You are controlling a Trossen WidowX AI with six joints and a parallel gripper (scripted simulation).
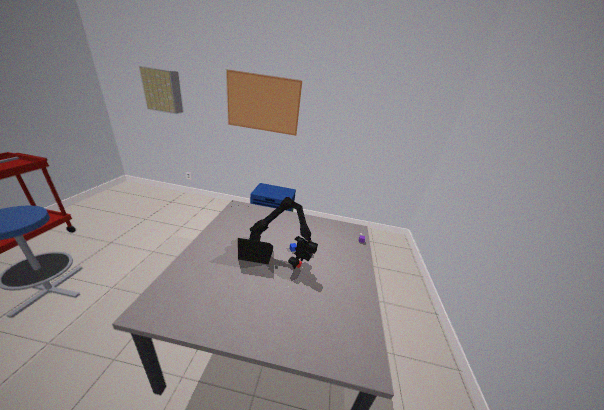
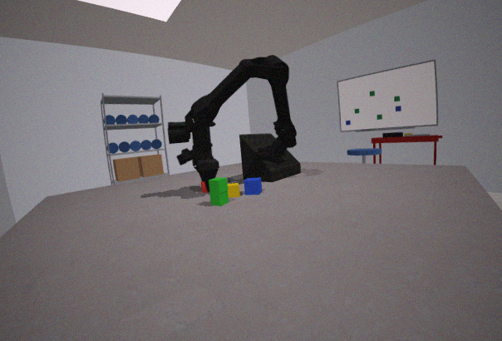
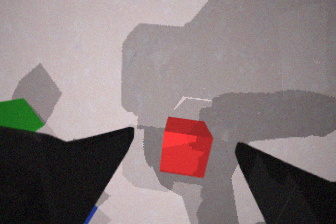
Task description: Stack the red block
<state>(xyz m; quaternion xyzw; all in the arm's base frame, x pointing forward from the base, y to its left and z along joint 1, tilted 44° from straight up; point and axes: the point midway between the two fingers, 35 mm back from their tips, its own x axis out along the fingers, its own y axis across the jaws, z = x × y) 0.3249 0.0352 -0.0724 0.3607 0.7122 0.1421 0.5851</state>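
Note:
The red block [image 3: 185, 147] [image 2: 204, 186] [image 1: 299, 264] lies on the table. In the wrist view it sits between my two open fingers, which stand apart from it on each side. My gripper [image 3: 184, 139] [image 2: 206, 178] [image 1: 296, 262] is open, empty and low over the block. The green tower [image 2: 219, 191] [image 3: 14, 115], two green blocks high, stands upright just beside the red block; in the exterior view it hides most of the red block.
A yellow block [image 2: 233, 190] and a blue block [image 2: 253, 185] [image 1: 293, 247] stand next to the tower, toward the arm's black base [image 2: 269, 160] [image 1: 255, 251]. A small purple object [image 1: 362, 239] sits near the table's far right edge.

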